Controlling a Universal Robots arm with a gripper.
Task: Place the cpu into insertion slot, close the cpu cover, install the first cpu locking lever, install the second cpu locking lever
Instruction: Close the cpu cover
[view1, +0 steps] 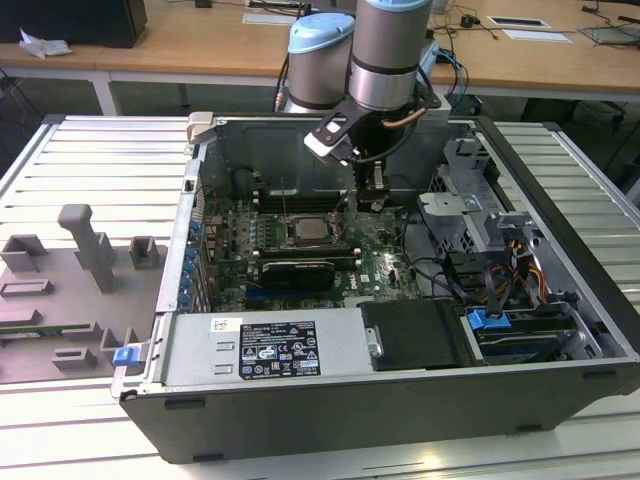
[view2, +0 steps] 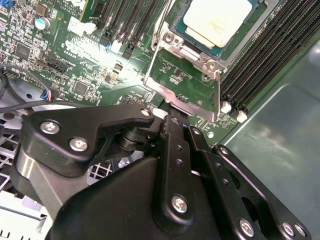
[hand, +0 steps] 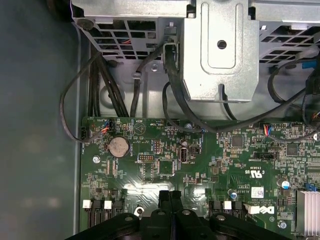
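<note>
Inside dark-grey computer case, hovers over green circuit board, black fingers clenched together just beside thin silver frame cpu cover, with pale silver square cpu seated in silver-rimmed insertion slot

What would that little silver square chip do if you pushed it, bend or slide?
Probably stiff, not bendy: the cpu looks like a flat square with a metal top. It is likely light, since it looks small and thin. It probably wouldn't slide or roll, because it lies flat in the insertion slot with a metal rim around it.
</note>
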